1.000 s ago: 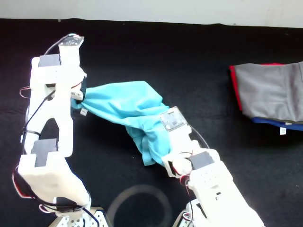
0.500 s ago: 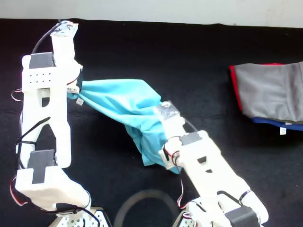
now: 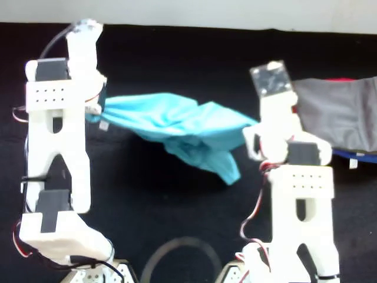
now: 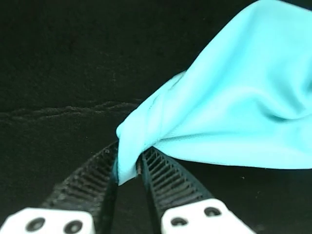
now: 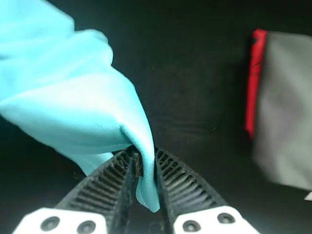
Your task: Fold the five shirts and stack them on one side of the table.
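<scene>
A light blue shirt (image 3: 177, 121) hangs stretched above the black table between my two arms. My left gripper (image 3: 94, 115) is shut on its left edge; in the left wrist view the light blue shirt (image 4: 229, 112) is pinched between the ribbed fingers (image 4: 170, 180). My right gripper (image 3: 252, 132) is shut on its right edge, with the light blue shirt (image 5: 83, 112) bunched between the fingers (image 5: 183, 187). A loose fold droops at the middle. A stack of folded shirts (image 3: 339, 115), grey on top over red and blue, lies at the right side.
The black table (image 3: 194, 59) has open surface behind the shirt and in front of it. The stack of folded shirts (image 5: 285, 107) lies close beside the right arm. A faint ring mark (image 3: 177, 259) shows near the front edge between the arm bases.
My right arm has swung up and to the right with the shirt's edge, pulling the cloth out wide and off the table. The left arm has hardly moved.
</scene>
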`<state>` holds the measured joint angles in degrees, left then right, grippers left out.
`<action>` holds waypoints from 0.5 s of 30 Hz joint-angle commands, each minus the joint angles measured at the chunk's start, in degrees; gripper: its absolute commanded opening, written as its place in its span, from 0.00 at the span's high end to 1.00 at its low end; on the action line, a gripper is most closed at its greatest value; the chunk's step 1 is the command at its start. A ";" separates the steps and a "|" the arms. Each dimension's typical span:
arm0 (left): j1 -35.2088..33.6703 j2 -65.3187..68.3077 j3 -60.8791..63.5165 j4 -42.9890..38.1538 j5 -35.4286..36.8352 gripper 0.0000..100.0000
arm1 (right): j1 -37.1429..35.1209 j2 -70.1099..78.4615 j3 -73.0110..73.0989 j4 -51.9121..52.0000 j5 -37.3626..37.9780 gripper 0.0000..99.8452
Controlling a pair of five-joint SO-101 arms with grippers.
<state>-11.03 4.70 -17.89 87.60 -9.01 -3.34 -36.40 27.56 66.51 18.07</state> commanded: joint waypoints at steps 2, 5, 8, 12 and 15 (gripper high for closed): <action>2.15 -4.53 -15.16 7.74 1.76 0.99 | 3.03 -2.07 -12.53 0.57 1.23 0.99; 3.21 -4.53 -24.57 12.48 1.76 0.99 | 4.70 -2.07 -20.26 0.57 1.23 0.99; 3.21 -5.05 -30.73 13.36 1.76 0.99 | 6.73 -2.07 -27.38 0.57 1.23 0.99; 3.30 -6.81 -34.95 13.27 1.76 0.99 | 7.96 -1.89 -33.98 0.57 1.23 0.99; 3.30 -8.84 -36.88 13.27 1.76 0.99 | 7.96 -2.07 -38.37 0.57 1.23 0.99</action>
<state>-8.13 -0.75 -51.65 100.44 -7.78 3.60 -36.66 -4.79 67.03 18.68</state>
